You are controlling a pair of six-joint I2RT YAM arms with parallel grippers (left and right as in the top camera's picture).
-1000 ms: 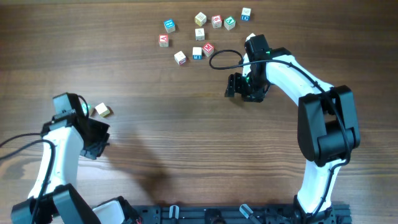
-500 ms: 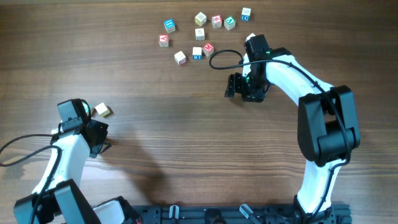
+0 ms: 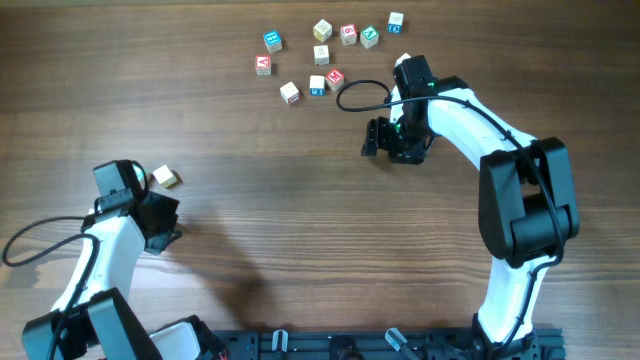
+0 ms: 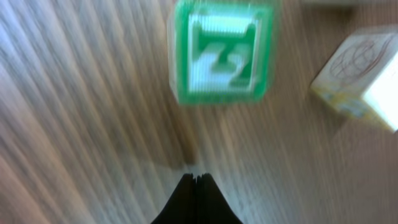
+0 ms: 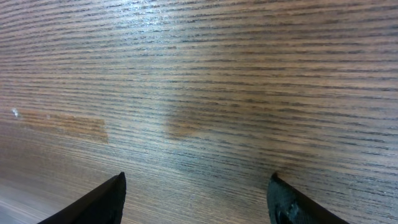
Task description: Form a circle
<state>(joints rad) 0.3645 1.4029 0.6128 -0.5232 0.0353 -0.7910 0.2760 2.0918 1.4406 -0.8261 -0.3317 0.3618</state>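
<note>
The circle is no ring, only a small cluster of pale wooden letter cubes at the table's left. In the left wrist view a green-faced cube [image 4: 221, 50] lies straight ahead, with a pale cube [image 4: 360, 81] to its right. From overhead only one pale cube [image 3: 165, 177] of the cluster shows clearly. My left gripper [image 4: 196, 178] is shut and holds nothing, its tips a short way short of the green cube. It sits just below the cluster [image 3: 163, 222]. My right gripper [image 3: 385, 140] hangs open over bare wood [image 5: 196, 186].
Several more letter cubes [image 3: 320, 55] lie scattered at the far middle of the table, just beyond the right arm. A black cable [image 3: 360, 95] loops beside the right wrist. The table [image 3: 300, 200] is dark wood.
My left arm has come down and edged a little toward the cluster, and its jaws have closed fully. The cubes and the right arm have not moved.
</note>
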